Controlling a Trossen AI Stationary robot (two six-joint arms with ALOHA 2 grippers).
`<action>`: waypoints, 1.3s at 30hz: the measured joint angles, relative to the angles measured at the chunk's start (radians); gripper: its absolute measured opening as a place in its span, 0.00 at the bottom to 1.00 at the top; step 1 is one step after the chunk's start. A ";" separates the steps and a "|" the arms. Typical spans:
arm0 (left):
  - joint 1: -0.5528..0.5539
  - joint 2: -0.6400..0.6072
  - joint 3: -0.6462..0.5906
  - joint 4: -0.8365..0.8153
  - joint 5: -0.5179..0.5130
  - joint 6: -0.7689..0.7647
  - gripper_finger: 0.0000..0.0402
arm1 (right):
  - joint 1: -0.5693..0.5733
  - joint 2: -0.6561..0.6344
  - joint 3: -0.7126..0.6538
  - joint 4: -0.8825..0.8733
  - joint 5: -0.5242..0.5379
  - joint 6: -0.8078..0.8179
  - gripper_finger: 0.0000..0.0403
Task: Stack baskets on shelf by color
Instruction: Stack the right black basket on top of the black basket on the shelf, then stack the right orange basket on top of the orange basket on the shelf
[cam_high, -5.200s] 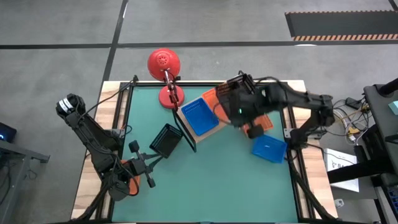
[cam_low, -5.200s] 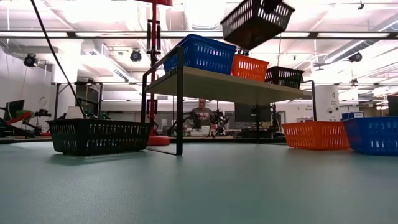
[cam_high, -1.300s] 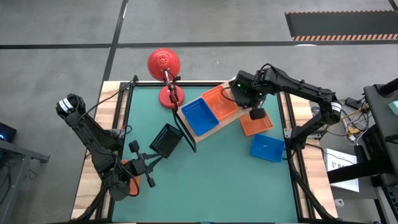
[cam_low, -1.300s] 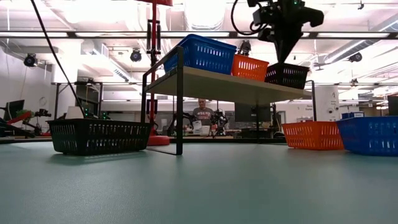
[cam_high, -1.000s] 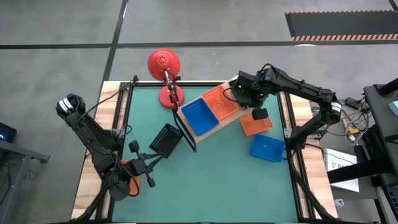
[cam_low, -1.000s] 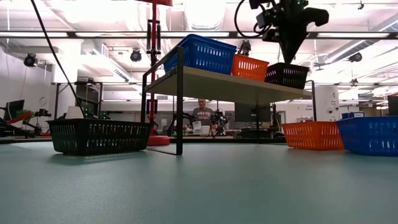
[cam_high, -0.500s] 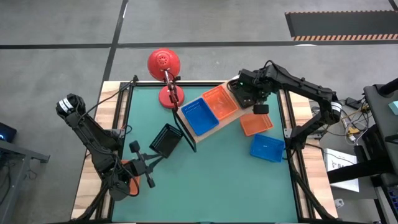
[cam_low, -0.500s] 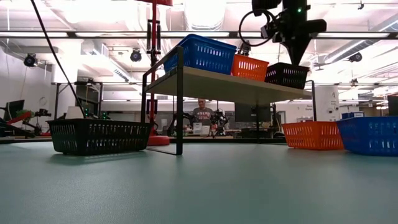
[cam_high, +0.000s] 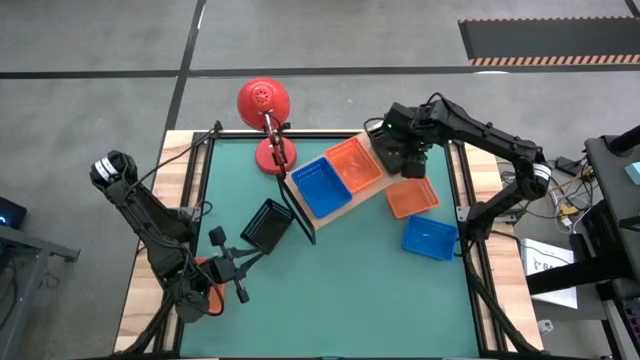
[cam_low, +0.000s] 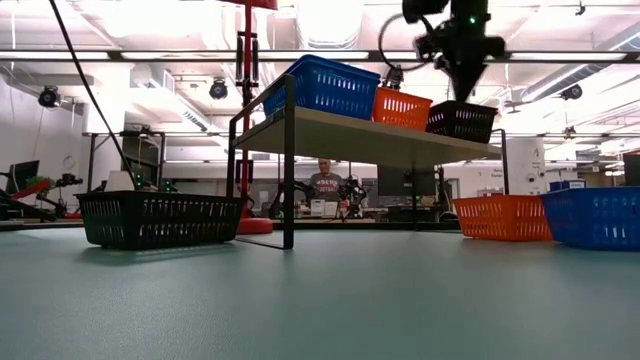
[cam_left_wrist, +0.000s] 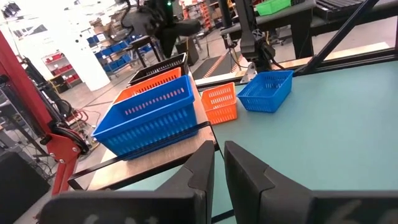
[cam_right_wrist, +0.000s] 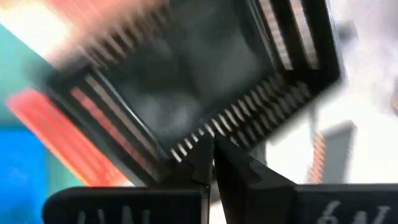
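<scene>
The shelf (cam_high: 346, 209) carries a blue basket (cam_high: 322, 186), an orange basket (cam_high: 355, 165) and a stack of two black baskets (cam_low: 460, 121) side by side. My right gripper (cam_low: 466, 90) points steeply down, shut, with its tips right over the upper black basket's (cam_right_wrist: 186, 81) rim. On the table mat stand another black basket (cam_high: 267, 225), an orange one (cam_high: 413, 197) and a blue one (cam_high: 432, 238). My left gripper (cam_high: 255, 255) waits shut at the near left, beside the black basket on the mat, holding nothing. My right gripper comes from above with shut fingers (cam_right_wrist: 205, 155) at the rim of the upper black basket on the shelf. Whether the tips touch the rim, I cannot tell. The basket sits in the other black one.
A red lamp (cam_high: 263, 100) stands at the far left of the shelf, with its pole (cam_low: 245, 120) beside the shelf's black wire frame (cam_low: 289, 170). Open mat lies across the near half of the table (cam_high: 350, 300).
My right gripper has moved down and well toward the table's far edge over the shelf's black baskets and has rolled about its own pointing line, and is shut again. The black basket it held in the air now sits in the other black one on the shelf.
</scene>
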 joint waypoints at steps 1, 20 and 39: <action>0.000 0.000 0.000 0.000 0.000 0.000 0.05 | 0.007 -0.002 0.000 0.031 -0.050 0.001 0.02; 0.000 0.000 0.000 0.000 0.012 0.000 0.05 | 0.068 0.004 0.000 -0.035 -0.235 0.002 0.02; 0.000 0.000 0.000 0.000 0.013 0.000 0.05 | 0.223 -0.115 0.032 0.089 -0.236 0.098 0.02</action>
